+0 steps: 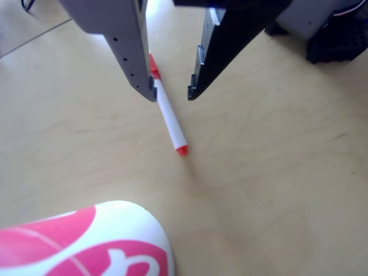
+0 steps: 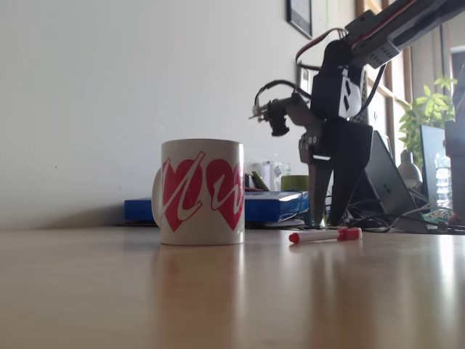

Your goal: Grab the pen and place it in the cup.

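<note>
The pen (image 1: 170,119) lies flat on the pale wooden table, a slim white marker with its red-orange cap toward the top of the other view and a small red end nearer the camera. My gripper (image 1: 171,95) hangs open just above its cap half; the grey finger tip overlaps the pen and the black finger stands to its right. The cup (image 1: 98,244), white with pink hearts, fills the bottom left corner. In the fixed view the cup (image 2: 202,193) stands upright left of the pen (image 2: 323,235), and the gripper (image 2: 328,218) points down at the pen.
A flat blue box (image 2: 270,206) lies behind the cup. Dark equipment (image 1: 339,41) sits at the far right of the table, near the arm's base. A laptop-like dark panel (image 2: 385,182), cables and a plant (image 2: 429,109) crowd the right background.
</note>
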Available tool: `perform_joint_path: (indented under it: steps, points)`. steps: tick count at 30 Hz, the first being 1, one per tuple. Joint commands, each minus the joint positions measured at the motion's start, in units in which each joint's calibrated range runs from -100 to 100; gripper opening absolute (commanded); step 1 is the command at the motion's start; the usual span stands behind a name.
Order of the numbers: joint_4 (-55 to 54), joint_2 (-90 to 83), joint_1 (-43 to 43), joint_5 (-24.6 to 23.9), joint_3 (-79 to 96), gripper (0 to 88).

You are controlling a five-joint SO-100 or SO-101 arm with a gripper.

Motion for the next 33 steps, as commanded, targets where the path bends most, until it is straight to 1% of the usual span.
perform_joint_path:
  steps: [1,4,12,20,28,33]
  points:
    - [-4.30,1.94,-0.25,0.25,-1.97,15.2]
    - [-6.37,3.02,-0.16,0.25,-1.97,14.7]
    - [-7.23,6.34,0.59,0.04,-1.97,14.5]
    - [-6.37,7.42,0.59,0.30,-1.79,14.5]
    - [-6.11,9.16,2.42,0.30,-1.06,14.5]
    - [-4.04,9.99,2.34,0.56,-0.70,14.5]
